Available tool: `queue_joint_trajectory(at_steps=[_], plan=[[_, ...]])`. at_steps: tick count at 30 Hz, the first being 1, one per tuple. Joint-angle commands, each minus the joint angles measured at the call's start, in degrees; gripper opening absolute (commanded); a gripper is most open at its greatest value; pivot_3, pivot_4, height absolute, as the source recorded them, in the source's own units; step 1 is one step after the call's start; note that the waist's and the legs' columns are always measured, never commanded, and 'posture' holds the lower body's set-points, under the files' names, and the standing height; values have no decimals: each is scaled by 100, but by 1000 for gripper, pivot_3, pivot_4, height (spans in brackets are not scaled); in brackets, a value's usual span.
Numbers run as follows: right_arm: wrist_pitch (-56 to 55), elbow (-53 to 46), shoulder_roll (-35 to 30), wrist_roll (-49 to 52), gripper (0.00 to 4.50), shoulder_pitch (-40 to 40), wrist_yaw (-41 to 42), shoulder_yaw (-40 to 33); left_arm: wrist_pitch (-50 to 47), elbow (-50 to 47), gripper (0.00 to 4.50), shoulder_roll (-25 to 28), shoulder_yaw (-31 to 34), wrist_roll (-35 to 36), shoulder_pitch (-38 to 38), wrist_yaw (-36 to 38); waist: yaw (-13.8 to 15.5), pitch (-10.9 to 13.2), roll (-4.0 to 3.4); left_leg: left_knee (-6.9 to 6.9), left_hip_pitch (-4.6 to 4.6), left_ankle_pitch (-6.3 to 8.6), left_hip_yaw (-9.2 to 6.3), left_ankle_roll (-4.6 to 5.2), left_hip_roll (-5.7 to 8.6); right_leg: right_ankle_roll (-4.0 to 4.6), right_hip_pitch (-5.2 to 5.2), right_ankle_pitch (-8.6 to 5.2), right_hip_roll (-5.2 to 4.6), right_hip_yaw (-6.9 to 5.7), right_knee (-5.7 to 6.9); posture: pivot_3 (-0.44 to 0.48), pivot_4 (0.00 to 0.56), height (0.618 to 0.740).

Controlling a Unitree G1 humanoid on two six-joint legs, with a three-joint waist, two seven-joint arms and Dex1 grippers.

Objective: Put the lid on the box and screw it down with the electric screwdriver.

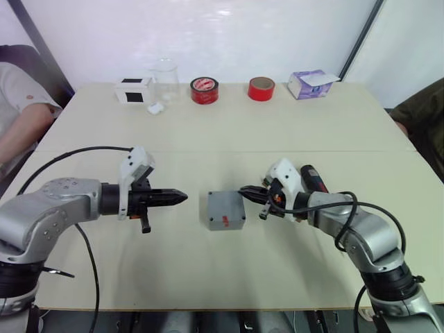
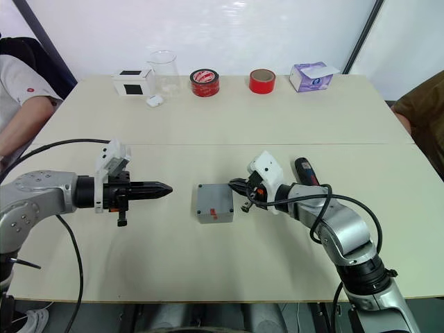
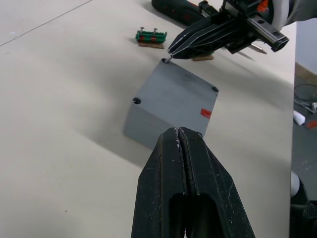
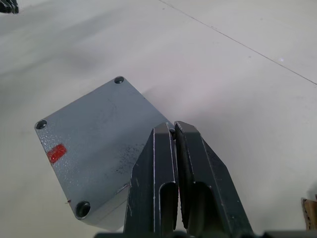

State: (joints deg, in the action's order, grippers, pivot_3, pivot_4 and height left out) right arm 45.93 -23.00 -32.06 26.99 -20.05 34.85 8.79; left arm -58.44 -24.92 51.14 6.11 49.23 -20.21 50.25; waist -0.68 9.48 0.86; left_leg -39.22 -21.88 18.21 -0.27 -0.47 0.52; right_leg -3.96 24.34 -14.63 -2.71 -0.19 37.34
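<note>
Beige desk (image 1: 229,132) under a white wall carried the whole set-up. At its middle sat the box (image 1: 226,210), with the lid (image 3: 174,96) already lying square on top, its corner holes lined up with the box corners and a small red mark showing toward the near edge. Note that you had the right gripper (image 1: 244,191) at the lid's far right corner: its fingers were pressed together on what looked like a small screw, the tip poised right at that corner hole in the left wrist view, probably so the screw could be seated before driving. Whether it had entered the hole could not be told. The electric screwdriver (image 1: 313,178) lay on the desk just behind the right forearm, untouched, kept within that arm's reach for the driving step. Your left gripper (image 1: 182,197) pointed at the box from the other side, a short way apart from it, fingers shut on nothing; it seemed parked to steady the box if it slid. Two small green-and-brown pieces (image 3: 151,37) lay beyond the box near the screwdriver. Along the far edge stood a white-and-black box (image 1: 134,90), a clear beaker (image 1: 166,77), two red tape rolls (image 1: 204,90) and a purple tissue box (image 1: 309,84), well clear of the work. A person's arm (image 1: 21,114) rested at the left edge.
</note>
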Motion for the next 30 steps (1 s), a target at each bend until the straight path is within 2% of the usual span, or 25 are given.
queue_joint_trajectory(at_steps=[1, 3, 6, 14, 18, 21, 23, 30], plan=[[-176, 120, 76, -130, 62, -177, 46, 0, 29, -160, 0, -17, 150, 100, -11, -49, -2, 0, 0, 0, 0, 0, 0, 0, 0, 0, 0, 0, 0, 0, 0, 0, 150, 740], [-204, 172, 100, -169, 62, -206, 74, 8, 31, -173, 0, -22, 149, 116, -1, -70, 0, 0, 0, 0, 0, 0, 0, 0, 0, 0, 0, 0, 0, 0, 0, 0, 150, 740], [-226, 222, 138, -210, 857, -237, 100, 23, 36, -201, 0, -26, 162, 136, 31, -93, 0, 0, 0, 0, -1, 0, 0, 0, 0, 0, 0, 0, 0, 0, -1, 0, 150, 740], [-127, 117, 43, -181, 3849, -218, 220, -117, 155, -160, 0, -31, 166, 88, 46, -46, 1, 0, 0, 0, 0, 0, 0, 0, 0, 0, 0, 0, -1, 0, -1, 0, 150, 740], [102, 21, -16, -29, 3849, -293, 220, -352, 175, -39, 0, -78, 199, 156, -86, -10, 3, 0, -1, 0, 0, 0, 0, 0, 0, 1, 0, 0, -1, 0, -1, 0, 150, 740], [615, -65, 26, 441, 3849, -528, 21, -1020, 171, 141, 0, -143, 76, 165, -411, 100, 6, 1, -1, 0, -1, 0, 0, 0, 0, 1, 0, 0, -2, 0, -1, 0, 150, 740], [937, -77, -44, 717, 4484, -692, -52, -1395, 203, 209, 0, -181, -63, 128, -612, 214, 8, 1, -1, 0, -3, 0, 0, -1, 0, 1, 0, 1, -2, -1, -1, 0, 150, 740], [2048, 273, -332, 1019, 4493, -1194, -456, -1982, 233, 207, 0, -410, -272, 133, -882, 302, -8, 1, -1, 4, -4, 0, 1, 0, 1, 2, 1, 1, -1, 0, -7, 0, 150, 740]])
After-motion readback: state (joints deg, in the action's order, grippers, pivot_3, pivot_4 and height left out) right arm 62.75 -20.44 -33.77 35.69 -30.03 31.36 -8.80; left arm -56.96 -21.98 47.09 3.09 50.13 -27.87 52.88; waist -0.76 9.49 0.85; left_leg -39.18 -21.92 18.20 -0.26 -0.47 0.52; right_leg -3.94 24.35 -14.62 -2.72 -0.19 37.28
